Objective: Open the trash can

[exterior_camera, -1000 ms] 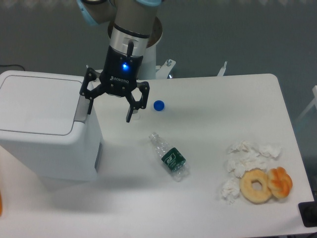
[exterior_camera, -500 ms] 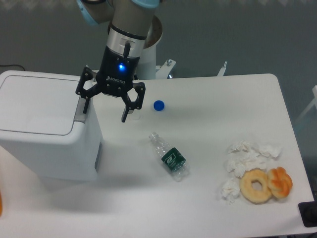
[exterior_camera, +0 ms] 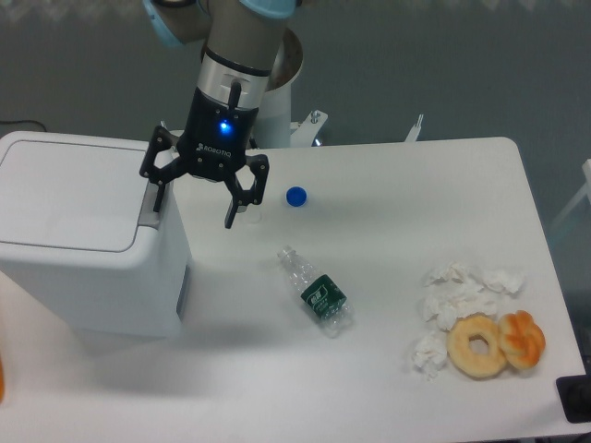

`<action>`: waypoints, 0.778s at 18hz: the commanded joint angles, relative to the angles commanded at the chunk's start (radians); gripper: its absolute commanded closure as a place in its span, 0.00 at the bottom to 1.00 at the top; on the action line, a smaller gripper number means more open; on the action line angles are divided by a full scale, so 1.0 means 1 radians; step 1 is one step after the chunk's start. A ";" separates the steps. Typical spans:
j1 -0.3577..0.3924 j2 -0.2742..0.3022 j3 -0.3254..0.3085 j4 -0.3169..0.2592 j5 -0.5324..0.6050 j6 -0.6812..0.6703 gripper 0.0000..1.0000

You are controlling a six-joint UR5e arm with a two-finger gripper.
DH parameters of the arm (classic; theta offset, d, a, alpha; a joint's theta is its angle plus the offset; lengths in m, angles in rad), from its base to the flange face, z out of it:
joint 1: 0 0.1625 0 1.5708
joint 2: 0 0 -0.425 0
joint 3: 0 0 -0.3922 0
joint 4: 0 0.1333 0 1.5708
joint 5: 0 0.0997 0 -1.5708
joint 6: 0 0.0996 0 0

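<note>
The trash can (exterior_camera: pixel 78 235) is a large white box-shaped bin at the left of the table, its flat lid down and a grey strip (exterior_camera: pixel 150 205) along its right edge. My gripper (exterior_camera: pixel 194 208) is open, pointing down, right beside the can's right edge. Its left finger (exterior_camera: pixel 159 196) is at the grey strip; I cannot tell if it touches. Its right finger (exterior_camera: pixel 233 210) hangs over the table. Nothing is held.
A blue bottle cap (exterior_camera: pixel 295 196) lies right of the gripper. A crushed plastic bottle (exterior_camera: pixel 316 293) lies mid-table. Crumpled tissues (exterior_camera: pixel 460 293), a bagel (exterior_camera: pixel 477 345) and a pastry (exterior_camera: pixel 524 338) sit at the front right. The robot base (exterior_camera: pixel 277 111) stands behind.
The gripper has moved slightly left toward the can's right edge, mostly in the first half second. Its fingers stay open. The lid has not moved.
</note>
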 joint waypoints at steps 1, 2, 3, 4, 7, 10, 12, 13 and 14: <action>0.000 0.000 0.000 0.002 0.000 0.000 0.00; 0.000 0.000 0.000 0.002 0.002 0.000 0.00; 0.000 0.000 0.000 0.000 0.002 0.000 0.00; 0.002 0.000 -0.003 0.000 0.002 0.000 0.00; 0.002 0.000 -0.006 0.000 0.003 0.000 0.00; 0.002 0.002 -0.012 0.000 0.005 0.002 0.00; 0.003 0.003 -0.012 0.000 0.005 0.003 0.00; 0.003 0.003 -0.012 0.000 0.005 0.003 0.00; 0.003 0.002 -0.012 0.000 0.005 0.003 0.00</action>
